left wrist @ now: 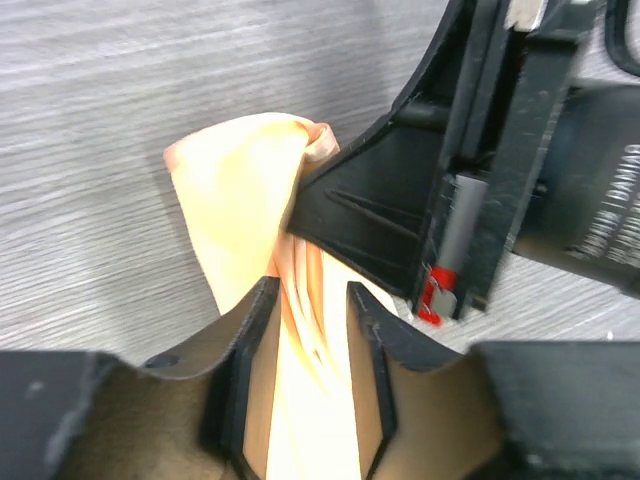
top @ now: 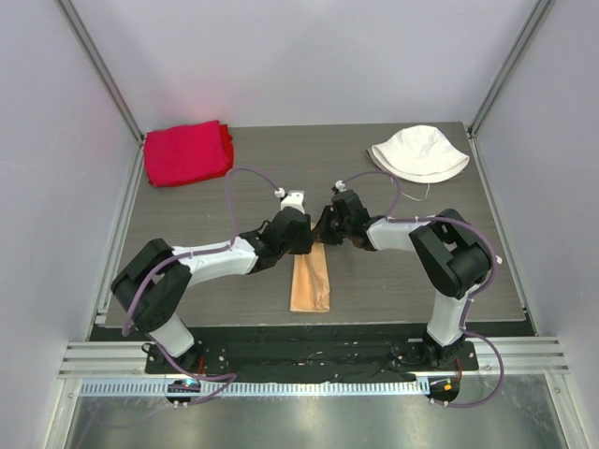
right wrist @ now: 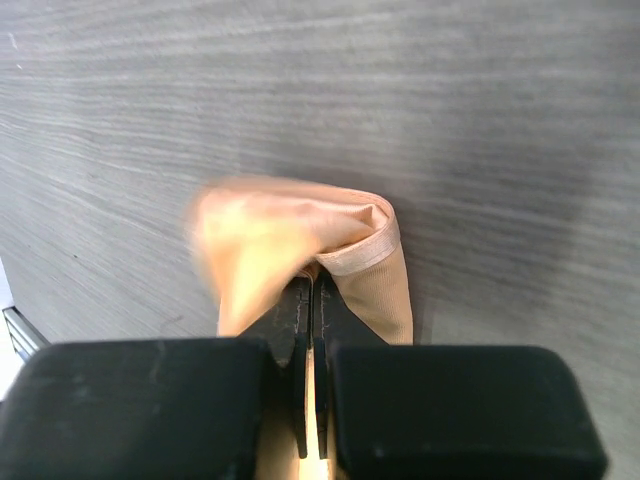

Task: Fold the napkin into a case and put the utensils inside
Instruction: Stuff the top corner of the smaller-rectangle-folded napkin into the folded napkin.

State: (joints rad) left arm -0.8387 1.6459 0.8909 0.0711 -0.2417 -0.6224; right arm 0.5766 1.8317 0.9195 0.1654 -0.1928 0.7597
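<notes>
We pinched the napkin's [right wrist: 272,232] end in the right gripper [right wrist: 311,292]. Our left gripper [left wrist: 306,335] straddled it, jaws narrowly apart.

Bright, even light, soft shadows, napkin [right wrist: 300,250] partly blurred (right wrist view)

A dark grey, wood-grain table [top: 309,154] seen from above. A thick red cloth [top: 186,152], folded into a rough square, lies in the far left corner. A white bucket hat [top: 418,152] sits in the far right corner, brim down. Near the middle, a shiny peach-tan napkin [top: 311,285], folded into a narrow strip, runs lengthways toward the near edge, well apart from both.
</notes>
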